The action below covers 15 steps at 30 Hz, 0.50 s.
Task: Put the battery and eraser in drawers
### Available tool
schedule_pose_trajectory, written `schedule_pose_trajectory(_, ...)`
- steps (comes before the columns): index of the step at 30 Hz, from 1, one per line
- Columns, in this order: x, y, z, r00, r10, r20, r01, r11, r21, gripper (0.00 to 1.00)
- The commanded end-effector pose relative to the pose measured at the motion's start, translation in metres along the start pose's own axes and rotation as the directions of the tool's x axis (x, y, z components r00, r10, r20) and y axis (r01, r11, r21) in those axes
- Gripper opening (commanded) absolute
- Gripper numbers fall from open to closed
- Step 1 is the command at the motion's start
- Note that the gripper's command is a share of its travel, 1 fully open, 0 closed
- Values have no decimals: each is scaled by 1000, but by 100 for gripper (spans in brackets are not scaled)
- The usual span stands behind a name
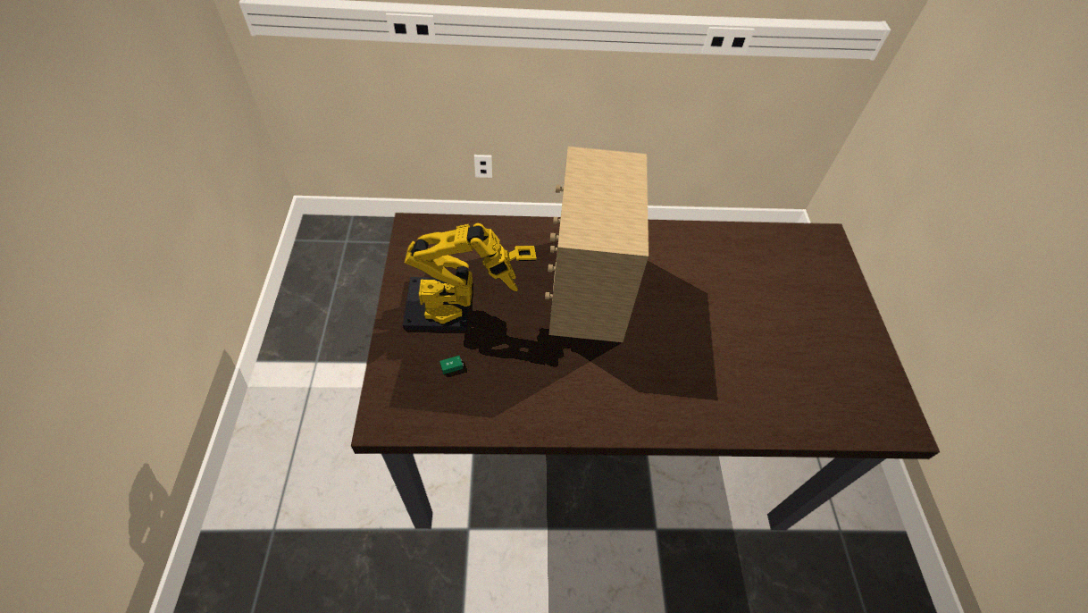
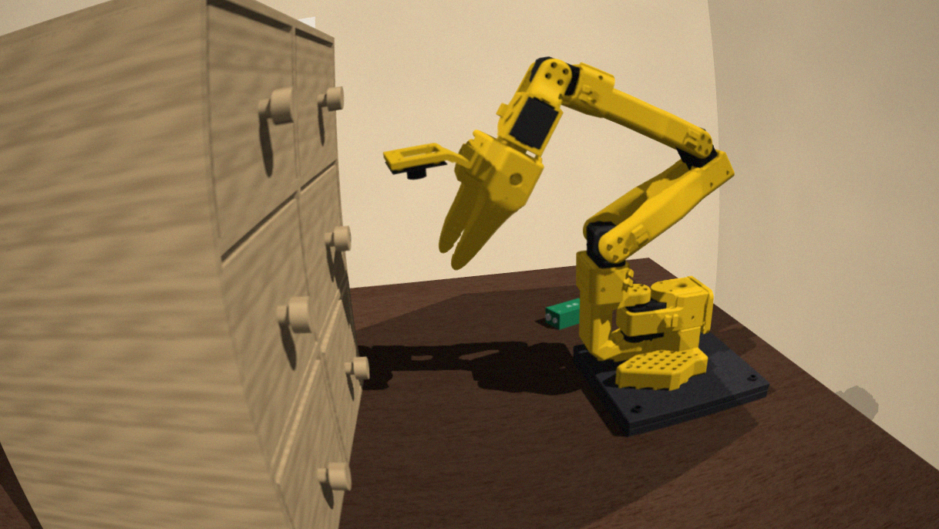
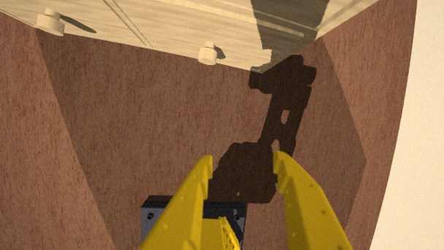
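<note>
The light wooden chest (image 1: pixel 601 243) stands on the dark table with its drawer fronts facing my arm; all drawers look shut in the exterior view (image 2: pixel 282 262). My gripper (image 2: pixel 453 256) hangs in the air in front of the chest, pointing down at the table, fingers a little apart with nothing between them (image 3: pixel 242 164). In the wrist view the chest's bottom edge and two knobs (image 3: pixel 208 55) lie ahead. I see no AAA battery and no eraser in any view.
A small green block (image 1: pixel 452 365) lies on the table near my base, also showing behind the arm in the exterior view (image 2: pixel 563 314). My black base plate (image 2: pixel 670 387) sits near the table's left edge.
</note>
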<state>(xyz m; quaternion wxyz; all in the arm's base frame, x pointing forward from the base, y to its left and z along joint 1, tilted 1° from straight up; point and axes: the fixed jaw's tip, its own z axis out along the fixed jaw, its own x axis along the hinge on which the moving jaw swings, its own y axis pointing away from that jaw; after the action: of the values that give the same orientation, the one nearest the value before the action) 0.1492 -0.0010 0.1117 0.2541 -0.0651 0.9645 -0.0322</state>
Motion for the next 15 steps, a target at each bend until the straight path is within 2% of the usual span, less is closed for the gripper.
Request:
schedule_pose_trajectory(1,-1,-2,-1,996,84,2,-84,996,5,21)
schedule_pose_trajectory(4,-1,-2,-1,988,156,2,-156,988,6,21)
schedule_pose_trajectory(15,-1,-2,-1,988,156,2,-156,988,6,21)
